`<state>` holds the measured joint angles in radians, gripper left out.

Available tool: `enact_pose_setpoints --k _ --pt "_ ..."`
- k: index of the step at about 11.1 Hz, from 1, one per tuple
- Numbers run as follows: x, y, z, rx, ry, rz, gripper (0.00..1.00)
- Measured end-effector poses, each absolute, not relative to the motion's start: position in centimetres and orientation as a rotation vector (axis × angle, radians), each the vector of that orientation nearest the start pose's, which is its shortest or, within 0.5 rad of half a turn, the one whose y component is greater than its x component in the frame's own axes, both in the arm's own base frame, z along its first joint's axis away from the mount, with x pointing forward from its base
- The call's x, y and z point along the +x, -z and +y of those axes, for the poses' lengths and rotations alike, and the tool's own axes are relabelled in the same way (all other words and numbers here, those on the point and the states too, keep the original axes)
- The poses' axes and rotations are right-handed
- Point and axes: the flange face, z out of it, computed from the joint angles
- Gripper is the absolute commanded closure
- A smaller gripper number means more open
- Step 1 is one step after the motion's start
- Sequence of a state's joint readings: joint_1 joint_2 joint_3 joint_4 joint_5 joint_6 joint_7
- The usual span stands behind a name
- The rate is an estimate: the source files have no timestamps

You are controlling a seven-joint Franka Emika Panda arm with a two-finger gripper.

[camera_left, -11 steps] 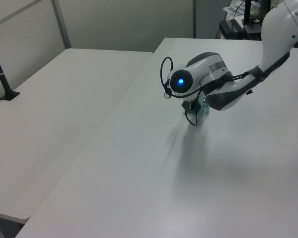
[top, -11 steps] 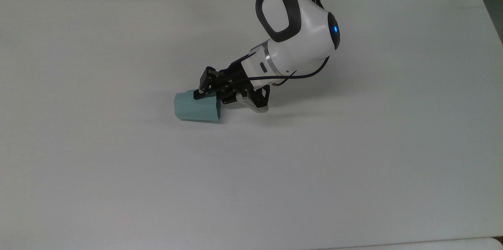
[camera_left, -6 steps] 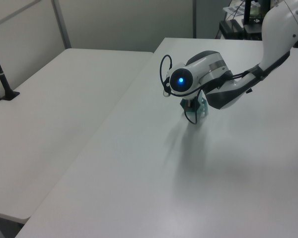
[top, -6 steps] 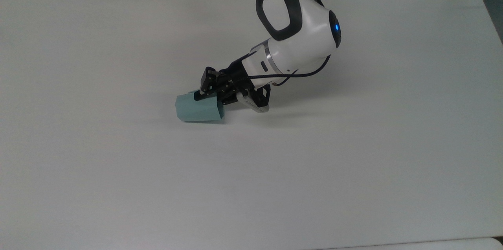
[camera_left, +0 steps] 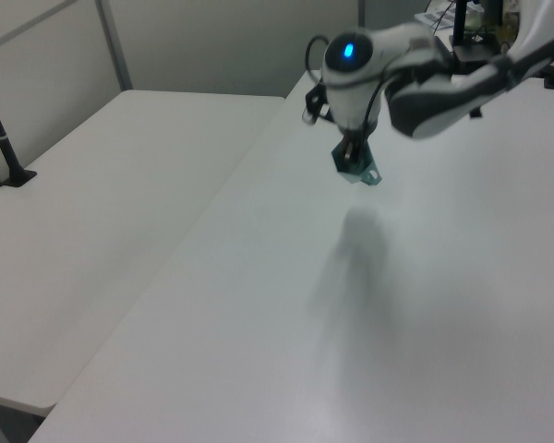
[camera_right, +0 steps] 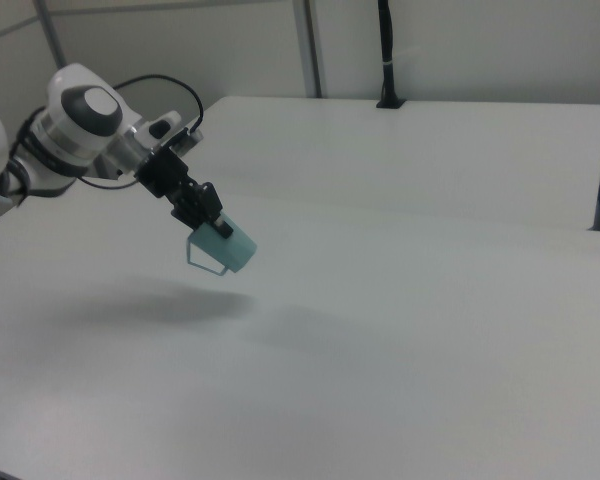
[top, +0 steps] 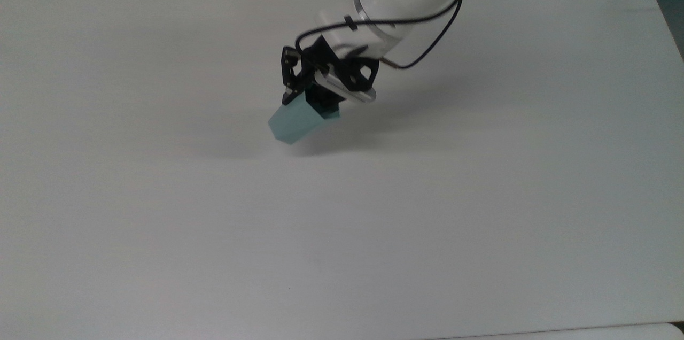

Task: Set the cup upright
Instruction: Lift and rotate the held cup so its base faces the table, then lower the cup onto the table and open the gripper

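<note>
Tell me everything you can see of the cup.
The cup is small, pale teal-green, with flat facets and a matte look. A thin angular handle hangs below it in the right view. It is off the table, tilted, its narrower end pointing down and away from the gripper, which is shut on its rim end. Its shadow lies on the table beneath. Nothing else touches it.

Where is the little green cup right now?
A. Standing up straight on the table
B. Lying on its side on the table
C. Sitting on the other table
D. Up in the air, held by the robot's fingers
D. The cup hangs tilted from the gripper, clear above the table, with its shadow on the surface beneath.
</note>
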<state>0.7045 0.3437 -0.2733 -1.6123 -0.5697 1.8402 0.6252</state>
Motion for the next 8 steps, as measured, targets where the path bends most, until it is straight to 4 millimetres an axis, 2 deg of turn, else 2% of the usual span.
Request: enact_pose_setpoints --k 1,2,3,5,8 --pt "59.2 -45.3 24.2 2.587 -0.266 -0.011 1.00" --pt "58.1 -45.5 23.2 2.640 -0.211 -0.015 1.00" --pt "57.0 -44.6 22.4 2.694 -0.132 -0.017 1.00" --pt "56.0 -42.7 21.2 2.844 -0.030 -0.023 1.00" --pt "56.3 -41.8 17.8 3.028 -0.074 -0.045 1.00"
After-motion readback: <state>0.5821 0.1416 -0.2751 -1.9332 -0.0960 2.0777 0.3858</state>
